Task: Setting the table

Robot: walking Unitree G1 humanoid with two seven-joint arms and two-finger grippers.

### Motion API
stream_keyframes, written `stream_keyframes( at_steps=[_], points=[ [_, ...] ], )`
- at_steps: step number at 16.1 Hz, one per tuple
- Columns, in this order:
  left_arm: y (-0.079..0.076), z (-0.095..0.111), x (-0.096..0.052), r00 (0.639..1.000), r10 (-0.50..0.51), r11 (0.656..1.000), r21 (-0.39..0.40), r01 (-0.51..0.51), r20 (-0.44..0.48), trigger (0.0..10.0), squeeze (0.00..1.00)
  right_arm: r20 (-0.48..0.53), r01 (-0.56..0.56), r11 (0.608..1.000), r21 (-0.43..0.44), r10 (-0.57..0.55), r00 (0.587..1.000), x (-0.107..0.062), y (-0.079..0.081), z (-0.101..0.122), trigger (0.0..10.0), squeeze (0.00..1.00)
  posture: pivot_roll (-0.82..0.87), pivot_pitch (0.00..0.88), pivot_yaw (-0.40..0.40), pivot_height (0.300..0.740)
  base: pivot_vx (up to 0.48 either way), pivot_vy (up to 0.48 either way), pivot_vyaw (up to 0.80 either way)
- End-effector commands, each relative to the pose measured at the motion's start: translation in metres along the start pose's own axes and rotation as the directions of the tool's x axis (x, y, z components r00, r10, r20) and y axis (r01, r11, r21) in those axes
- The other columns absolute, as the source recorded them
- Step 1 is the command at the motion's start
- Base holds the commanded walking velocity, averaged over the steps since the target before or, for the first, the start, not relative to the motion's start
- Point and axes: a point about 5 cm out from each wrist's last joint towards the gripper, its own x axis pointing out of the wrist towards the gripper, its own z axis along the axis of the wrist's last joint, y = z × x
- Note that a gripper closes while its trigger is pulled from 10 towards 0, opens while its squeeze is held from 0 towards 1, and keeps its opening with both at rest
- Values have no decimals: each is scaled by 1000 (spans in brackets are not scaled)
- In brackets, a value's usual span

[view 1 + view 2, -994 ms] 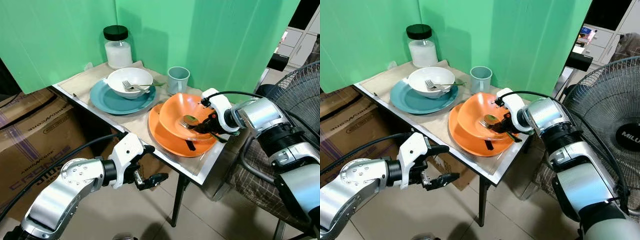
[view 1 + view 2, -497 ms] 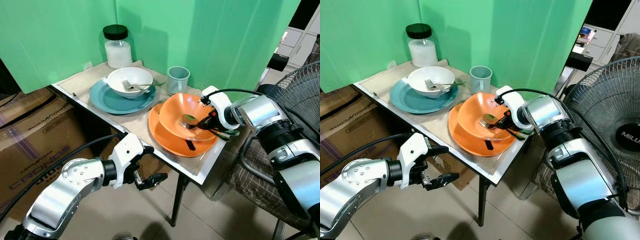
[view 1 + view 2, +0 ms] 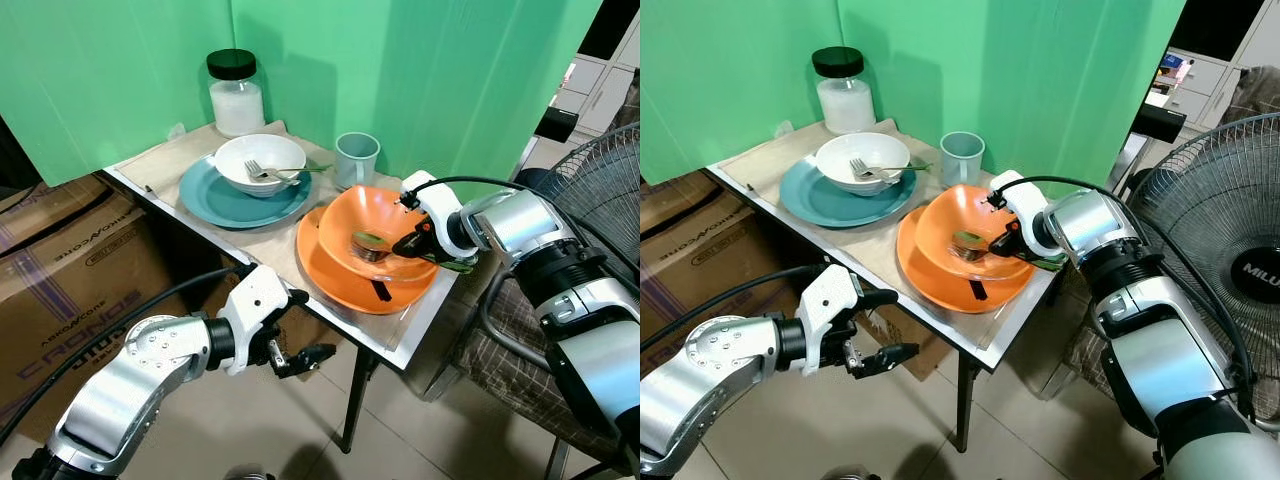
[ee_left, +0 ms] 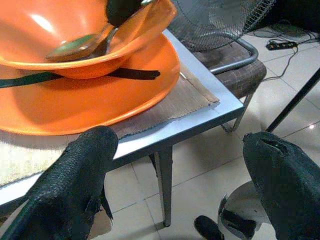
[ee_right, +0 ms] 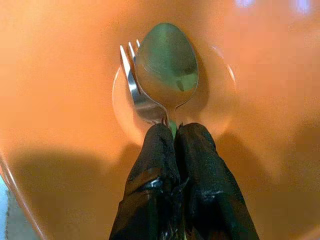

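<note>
An orange bowl (image 3: 375, 225) sits on an orange plate (image 3: 335, 280) at the table's near right corner. My right gripper (image 3: 418, 240) reaches into the bowl from the right. It is shut on the green handles of a spoon (image 5: 167, 65) and a fork (image 5: 131, 87), whose heads lie side by side at the bowl's bottom. My left gripper (image 3: 314, 325) hangs open in front of the table's front edge, holding nothing. A black strip (image 3: 380, 291) lies on the plate under the bowl.
At the back, a white bowl (image 3: 260, 158) with a fork stands on a blue plate (image 3: 215, 203). Near it are a pale cup (image 3: 357, 158) and a black-lidded jar (image 3: 236, 98). A fan (image 3: 600, 190) and a chair (image 3: 500, 320) stand to the right, cardboard boxes (image 3: 70, 270) to the left.
My right gripper has shifted the spoon and fork slightly leftward in the orange bowl. The left arm has stayed where it was.
</note>
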Motion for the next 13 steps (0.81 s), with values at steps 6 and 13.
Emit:
stream_keyframes(
  at_steps=[6, 13],
  points=[
    [3, 3, 2, 1000, 11, 999, 36, -11, 1, 10000, 369, 223, -15, 999, -33, 22, 975, -13, 0, 19, 0, 0, 140, 0, -44, 740, 0, 0, 0],
    [4, 3, 4, 1000, 16, 999, 47, -16, 8, 10000, 369, 252, 31, 998, -63, -14, 968, -4, 3, 17, 10000, 0, 133, 0, -47, 740, 0, 0, 0]
  ],
)
